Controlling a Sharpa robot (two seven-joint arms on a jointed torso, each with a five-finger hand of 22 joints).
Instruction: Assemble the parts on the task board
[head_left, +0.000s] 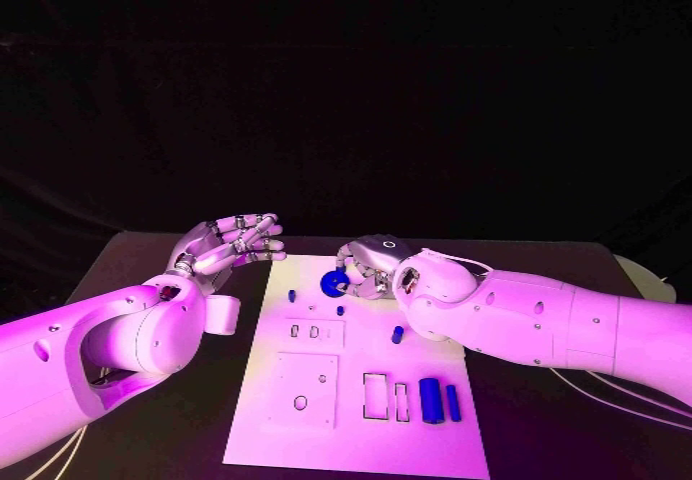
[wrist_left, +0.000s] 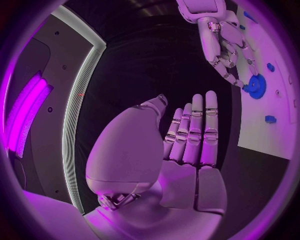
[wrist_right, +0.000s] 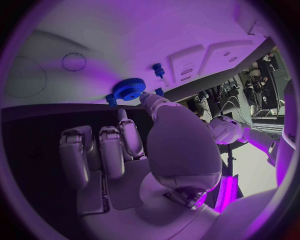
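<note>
The white task board (head_left: 361, 385) lies in the middle of the table. My right hand (head_left: 375, 262) is over the board's far end and pinches a blue gear (head_left: 335, 283) by its rim; the thumb tip (wrist_right: 145, 98) touches the gear (wrist_right: 129, 90) and a finger meets the gear (wrist_left: 255, 86) from the other side. Small blue pegs (head_left: 293, 296) (head_left: 340, 310) (head_left: 398, 335) stand on the board nearby. Blue cylinders (head_left: 428, 399) (head_left: 453, 402) lie at the board's near right. My left hand (head_left: 231, 245) hovers off the board's far left corner, fingers straight and apart from the thumb, holding nothing.
The board has rectangular recesses (head_left: 375, 395) and a raised plate with holes (head_left: 306, 385) near its front. Bare black table (head_left: 188, 420) lies to either side of the board. My right forearm (head_left: 548, 325) crosses above the board's right edge.
</note>
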